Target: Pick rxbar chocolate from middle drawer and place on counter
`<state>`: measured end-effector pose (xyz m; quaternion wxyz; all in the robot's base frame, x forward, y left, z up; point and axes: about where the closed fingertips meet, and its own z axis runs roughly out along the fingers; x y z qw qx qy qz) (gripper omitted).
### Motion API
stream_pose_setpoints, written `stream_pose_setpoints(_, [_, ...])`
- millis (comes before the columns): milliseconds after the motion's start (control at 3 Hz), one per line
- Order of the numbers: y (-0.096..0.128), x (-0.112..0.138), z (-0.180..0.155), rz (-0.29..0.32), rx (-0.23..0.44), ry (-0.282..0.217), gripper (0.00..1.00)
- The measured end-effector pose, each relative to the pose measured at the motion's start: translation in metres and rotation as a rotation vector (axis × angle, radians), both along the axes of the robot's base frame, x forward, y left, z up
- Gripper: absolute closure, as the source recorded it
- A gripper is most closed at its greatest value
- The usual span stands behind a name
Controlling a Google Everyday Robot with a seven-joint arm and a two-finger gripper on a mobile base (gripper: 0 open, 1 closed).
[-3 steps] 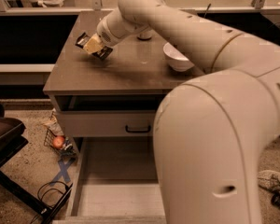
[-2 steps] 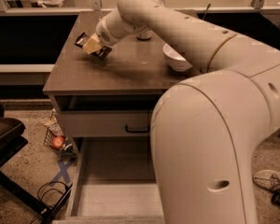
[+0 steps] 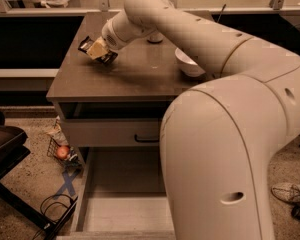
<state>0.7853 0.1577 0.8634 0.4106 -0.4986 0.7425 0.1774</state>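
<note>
My gripper [image 3: 98,49] is over the left rear part of the counter [image 3: 140,71], opening around the rxbar chocolate [image 3: 85,44], a flat black wrapper that sticks out on both sides of the fingers [image 3: 96,48]. The bar is tilted and sits very low over the counter; I cannot tell if it touches. The middle drawer [image 3: 122,204] is pulled out far below, and the part of its grey-beige floor I can see is bare. My arm hides the drawer's right side.
A white bowl [image 3: 189,64] stands on the counter's right side. A drawer front with a black handle [image 3: 146,138] sits above the open drawer. A wire basket with an apple [image 3: 63,152], cables and a dark stand [image 3: 10,149] are on the floor to the left.
The gripper with the bar has shifted very slightly left over the counter. The arm's big lower segment has swung a little to the left.
</note>
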Motion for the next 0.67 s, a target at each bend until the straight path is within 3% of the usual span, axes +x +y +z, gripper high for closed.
stream_pose_setpoints(333, [0.003, -0.0007, -0.003, 0.004, -0.001, 0.004, 0.02])
stream_pose_setpoints(667, [0.0038, -0.0009, -0.0039, 0.005, -0.001, 0.005, 0.0])
